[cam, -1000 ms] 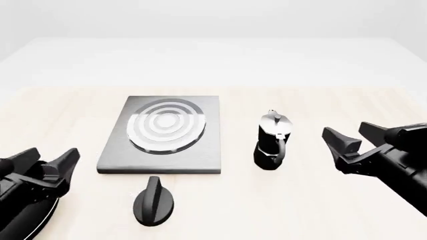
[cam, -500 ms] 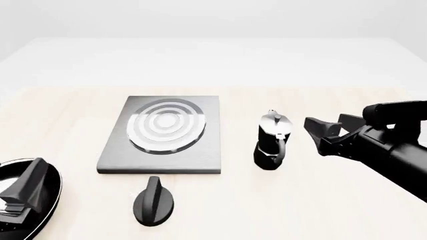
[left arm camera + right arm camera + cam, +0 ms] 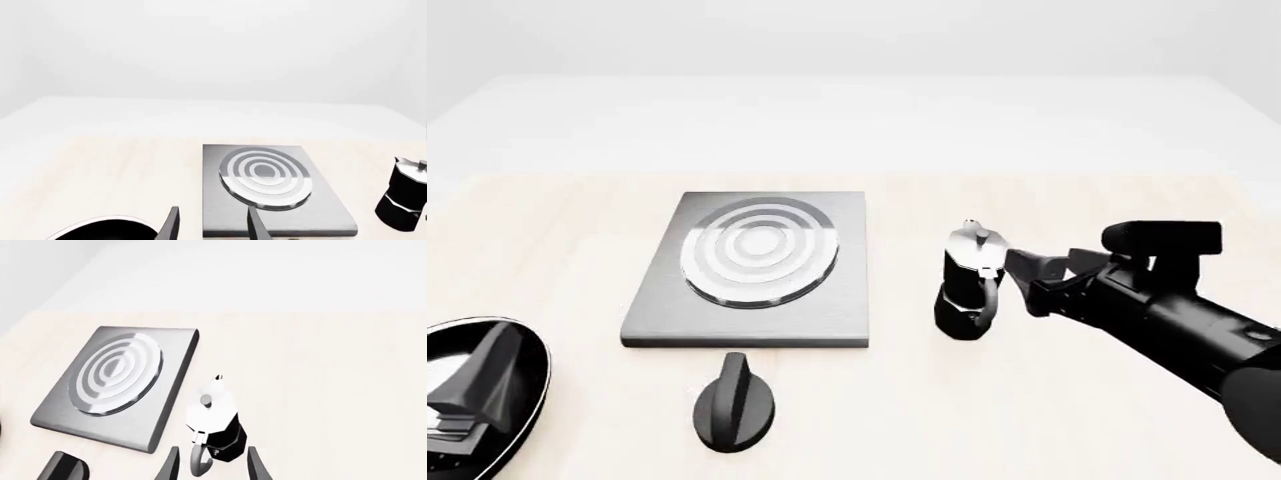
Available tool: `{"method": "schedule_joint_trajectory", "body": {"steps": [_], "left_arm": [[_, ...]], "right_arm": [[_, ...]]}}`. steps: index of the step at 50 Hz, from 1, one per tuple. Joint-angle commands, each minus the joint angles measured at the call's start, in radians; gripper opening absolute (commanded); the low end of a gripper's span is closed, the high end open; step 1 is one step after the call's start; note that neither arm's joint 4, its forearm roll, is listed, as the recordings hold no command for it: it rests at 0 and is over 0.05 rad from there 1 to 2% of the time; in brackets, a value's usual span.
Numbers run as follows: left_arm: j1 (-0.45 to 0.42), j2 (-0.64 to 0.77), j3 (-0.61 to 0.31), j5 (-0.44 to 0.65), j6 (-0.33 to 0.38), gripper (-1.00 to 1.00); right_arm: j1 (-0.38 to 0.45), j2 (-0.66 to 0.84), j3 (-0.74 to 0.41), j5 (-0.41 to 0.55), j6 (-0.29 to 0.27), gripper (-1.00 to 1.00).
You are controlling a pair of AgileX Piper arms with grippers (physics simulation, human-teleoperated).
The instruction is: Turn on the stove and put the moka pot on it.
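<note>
Now right gripper (image 3: pixel 1028 275) spread, fingers flanking pot (image 3: pixel 970 282) handle, not clamped. Pot upright on table, just right of stove (image 3: pixel 754 270), not on it. Risk: fingers nudge handle before closing, pot tips or spins; thin curved handle may slip in grasp. Knob (image 3: pixel 735 402) untouched near stove's front edge. Left gripper (image 3: pixel 212 226) spread, fingertips only in view; mostly cut off at front view's lower left corner.
</note>
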Motion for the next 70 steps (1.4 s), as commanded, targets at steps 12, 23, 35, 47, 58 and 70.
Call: {"method": "schedule_joint_trajectory", "body": {"steps": [12, 23, 35, 47, 58, 70], "left_arm": [[-0.002, -0.003, 0.011, 0.008, 0.002, 1.0], [-0.001, -0.003, 0.014, 0.008, 0.003, 1.0], [-0.007, -0.003, 0.017, 0.014, 0.003, 1.0], [-0.006, -0.003, 0.018, 0.015, 0.0, 1.0], [-0.01, -0.003, 0.025, 0.026, -0.009, 1.0], [-0.01, -0.003, 0.027, 0.024, -0.01, 1.0]], "right_arm": [[0.037, 0.159, 0.024, -0.148, 0.071, 1.0], [0.072, 0.228, 0.042, -0.213, 0.098, 1.0], [0.098, 0.305, 0.053, -0.277, 0.128, 1.0], [0.104, 0.376, 0.062, -0.339, 0.133, 1.0], [0.11, 0.419, 0.062, -0.368, 0.132, 1.0], [0.117, 0.424, 0.067, -0.378, 0.14, -1.0]]}}
